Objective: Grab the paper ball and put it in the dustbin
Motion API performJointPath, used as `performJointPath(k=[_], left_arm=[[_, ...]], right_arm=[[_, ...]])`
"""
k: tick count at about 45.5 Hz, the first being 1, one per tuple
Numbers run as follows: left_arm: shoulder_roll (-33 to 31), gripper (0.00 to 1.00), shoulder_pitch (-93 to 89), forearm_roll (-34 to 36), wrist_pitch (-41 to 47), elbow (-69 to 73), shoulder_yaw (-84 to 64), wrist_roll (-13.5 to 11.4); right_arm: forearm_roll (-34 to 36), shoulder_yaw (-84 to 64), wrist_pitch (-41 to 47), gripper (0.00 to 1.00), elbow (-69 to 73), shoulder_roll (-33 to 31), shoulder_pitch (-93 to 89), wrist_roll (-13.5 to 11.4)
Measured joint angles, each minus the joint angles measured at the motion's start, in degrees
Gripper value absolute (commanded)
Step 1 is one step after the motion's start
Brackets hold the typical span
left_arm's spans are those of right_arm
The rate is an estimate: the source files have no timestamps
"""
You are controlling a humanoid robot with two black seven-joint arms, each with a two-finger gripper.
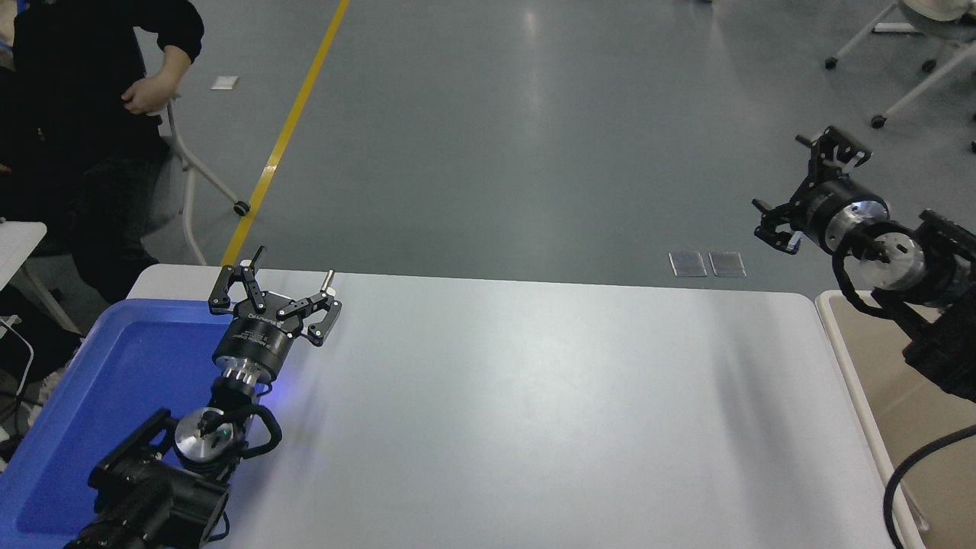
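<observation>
Right black gripper [810, 188] raised over table's right end, left of beige plastic dustbin [845, 358], jaws spread, nothing held. Left black gripper [274, 293] parked lower left, spread, holding nothing. Tan paper ball nowhere visible; risk: nothing to pick.

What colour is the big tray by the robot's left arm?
Bright blue tray, clearest in the head view.

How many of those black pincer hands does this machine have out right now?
2. The left pincer is at the table's far-left corner beside the blue tray; the right pincer hangs in the air left of the dustbin, both open.
</observation>
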Motion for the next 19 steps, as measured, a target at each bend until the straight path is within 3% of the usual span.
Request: performJointPath(k=[19], left_arm=[[0.0,0.99,0.01,0.01,0.0,0.0,0.0,0.0]], right_arm=[[2.26,13.85,13.13,1.0,0.48,6.67,-12.52,0.0]])
